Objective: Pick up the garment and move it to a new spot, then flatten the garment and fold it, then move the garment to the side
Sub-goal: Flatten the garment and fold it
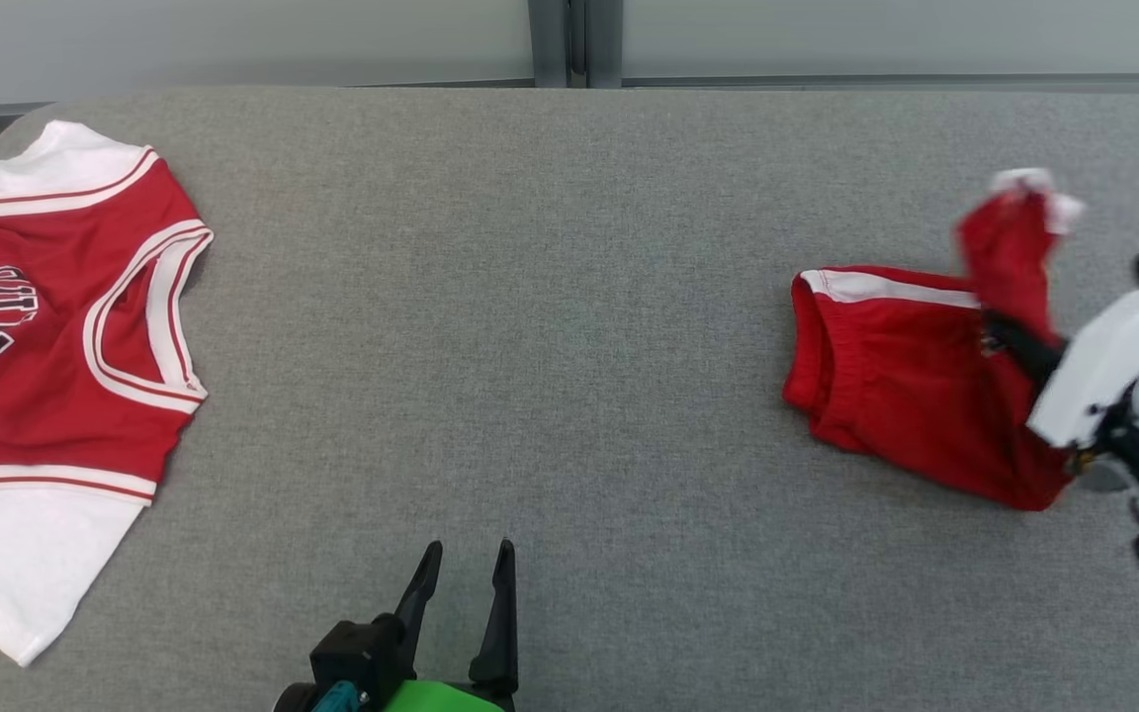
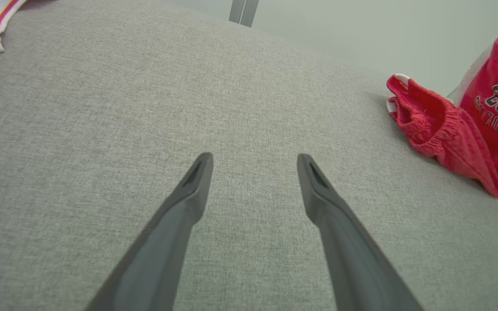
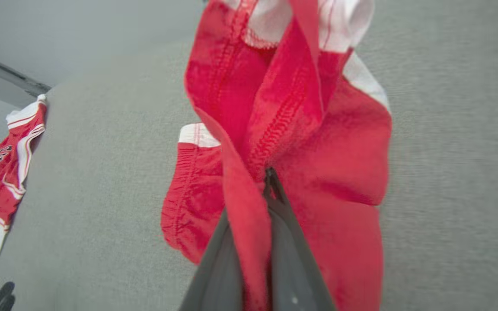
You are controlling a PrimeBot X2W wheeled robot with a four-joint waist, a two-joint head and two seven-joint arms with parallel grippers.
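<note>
Head view looks down from high above the red shorts (image 1: 886, 386); left wrist view sees them from low, well apart — right wrist view, pressed close. All three share them.

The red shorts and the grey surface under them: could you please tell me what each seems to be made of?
The red shorts look like a light, soft fabric, probably a synthetic sports cloth, matte: it drapes limply, with stitched seams and a gathered elastic waistband. The grey surface looks like a woven, heathered textile cover, matte, with a fine flecked weave.
</note>
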